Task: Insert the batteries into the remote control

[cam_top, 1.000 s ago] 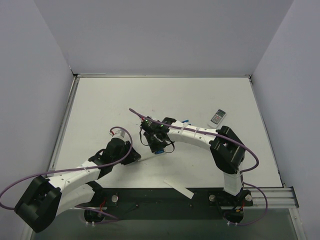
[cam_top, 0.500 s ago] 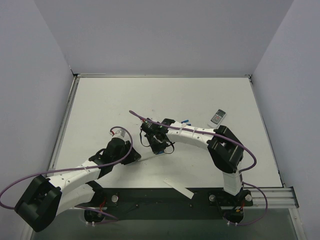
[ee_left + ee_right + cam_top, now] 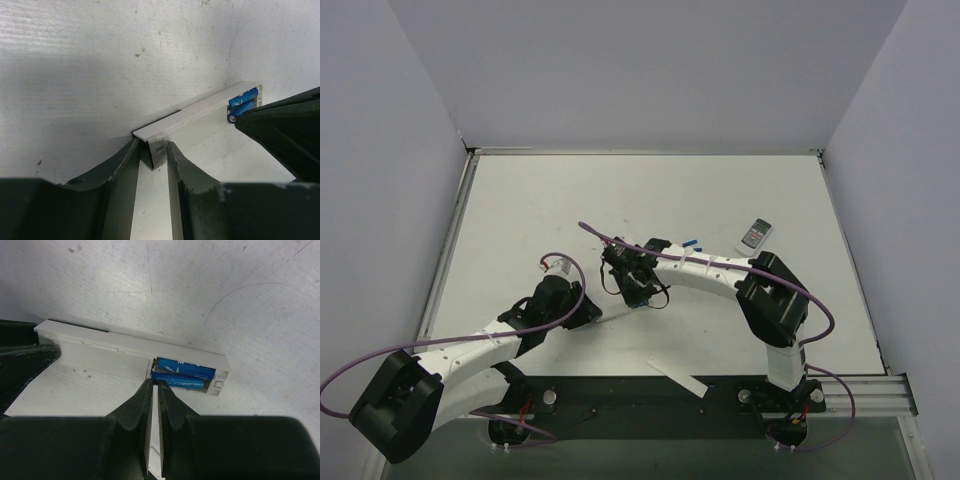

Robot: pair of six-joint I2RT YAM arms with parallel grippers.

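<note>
Right wrist view: a slim white plastic bar-shaped remote control rests on the scuffed white table. Two small bright blue cylindrical batteries sit side by side in its open end compartment. The right gripper, jaws almost together and holding nothing, points at the nearer battery. The left gripper clamps the remote's other end.

Wrists low, left gripper clamped, right gripper pinched closed.
</note>
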